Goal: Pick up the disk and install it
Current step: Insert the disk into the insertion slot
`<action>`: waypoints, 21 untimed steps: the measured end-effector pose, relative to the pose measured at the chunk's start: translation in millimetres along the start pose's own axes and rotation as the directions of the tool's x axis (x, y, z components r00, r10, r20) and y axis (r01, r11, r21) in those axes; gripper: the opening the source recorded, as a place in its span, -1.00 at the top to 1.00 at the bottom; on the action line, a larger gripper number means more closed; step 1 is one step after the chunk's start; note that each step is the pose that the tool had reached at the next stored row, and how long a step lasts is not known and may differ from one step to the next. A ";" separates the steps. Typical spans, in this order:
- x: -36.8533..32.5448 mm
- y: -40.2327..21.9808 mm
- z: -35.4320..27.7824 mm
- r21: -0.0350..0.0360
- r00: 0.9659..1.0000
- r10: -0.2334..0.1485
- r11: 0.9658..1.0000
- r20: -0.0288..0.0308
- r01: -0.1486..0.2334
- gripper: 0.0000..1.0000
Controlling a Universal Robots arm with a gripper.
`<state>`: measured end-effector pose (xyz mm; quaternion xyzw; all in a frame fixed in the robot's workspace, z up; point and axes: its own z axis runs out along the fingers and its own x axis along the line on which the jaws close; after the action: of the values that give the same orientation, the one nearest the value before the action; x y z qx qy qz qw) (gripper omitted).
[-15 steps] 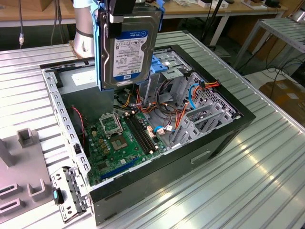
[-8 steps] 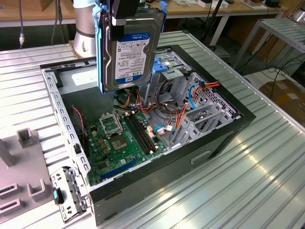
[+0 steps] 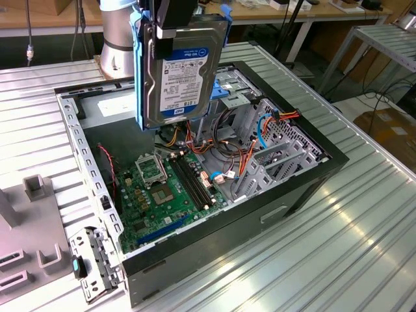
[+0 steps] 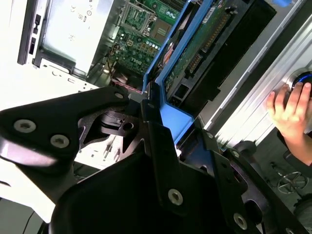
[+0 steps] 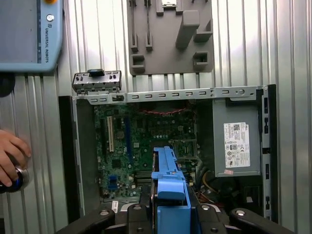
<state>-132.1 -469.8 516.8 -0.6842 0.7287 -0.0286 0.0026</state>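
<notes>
disk (image 3: 185,71): upright, hanging above the open computer case (image 3: 296,188) on the tabletop (image 3: 364,224).
pincer (image 3: 174,23): pinching its blue-railed top edge.

A robotics workshop: ribbed aluminium bench (image 3: 364,247), opened computer case (image 3: 260,224), wooden worktables (image 3: 273,14) behind.

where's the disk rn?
In the exterior view, the disk hangs upright in the tool, above the open computer case, over the motherboard.
</notes>
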 end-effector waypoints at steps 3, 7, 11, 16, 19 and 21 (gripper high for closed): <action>2.7 -1.9 0.2 0.000 1.000 0.000 1.000 0.000 0.000 0.26; 7.0 -4.7 0.6 0.000 1.000 0.000 1.000 0.000 0.000 0.26; 10.1 -7.0 0.9 0.000 1.000 0.000 1.000 0.000 0.000 0.26; 13.4 -9.3 1.2 0.000 1.000 0.000 1.000 0.000 0.000 0.26; 15.3 -10.7 1.4 0.000 1.000 0.000 1.000 0.000 0.000 0.26; 16.4 -11.8 1.5 0.000 1.000 0.000 1.000 0.000 0.000 0.26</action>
<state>-121.4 -486.9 516.5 -0.6842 0.7287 -0.0286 0.0026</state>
